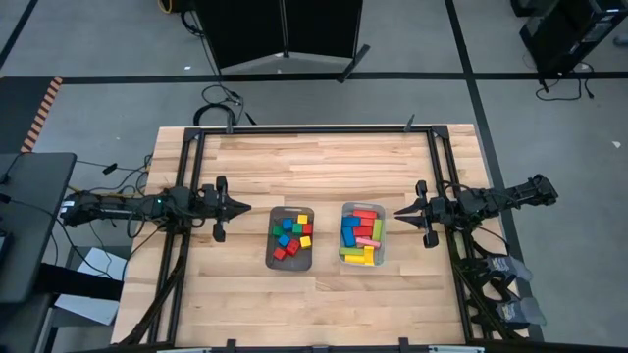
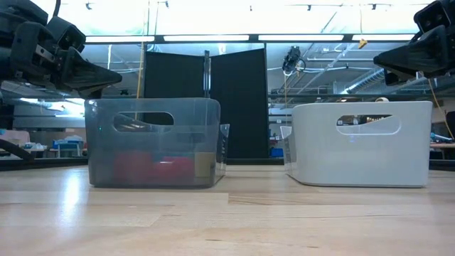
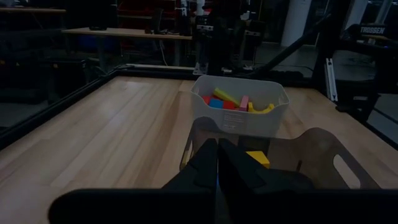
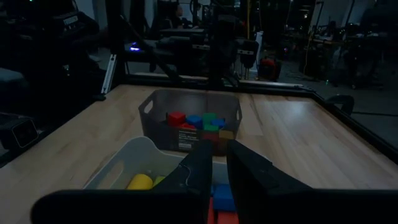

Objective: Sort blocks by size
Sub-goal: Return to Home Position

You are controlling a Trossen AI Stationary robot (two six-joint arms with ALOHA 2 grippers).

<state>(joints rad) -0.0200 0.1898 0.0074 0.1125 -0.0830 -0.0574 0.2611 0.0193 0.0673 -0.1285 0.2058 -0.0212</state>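
Note:
Small cube blocks [image 1: 291,235] in red, blue, green and yellow lie in the dark grey tray [image 1: 274,257] at mid-table. Longer bar blocks [image 1: 362,235] lie in the pale tray [image 1: 382,257] to its right. My left gripper [image 1: 247,208] hangs level, left of the dark tray, and is shut with nothing in it; its wrist view [image 3: 217,152] looks over both trays. My right gripper [image 1: 396,211] hangs level, right of the pale tray, shut but for a narrow slit [image 4: 219,152], also holding nothing. The low view shows both trays [image 2: 153,142] [image 2: 359,142] resting flat on the wood.
Black rails [image 1: 191,167] frame the wooden table on its left, right and far sides. Bare wood [image 1: 314,162] lies between the trays and the far edge, and more [image 1: 314,304] toward the near edge. A black stand [image 1: 285,34] is on the floor beyond.

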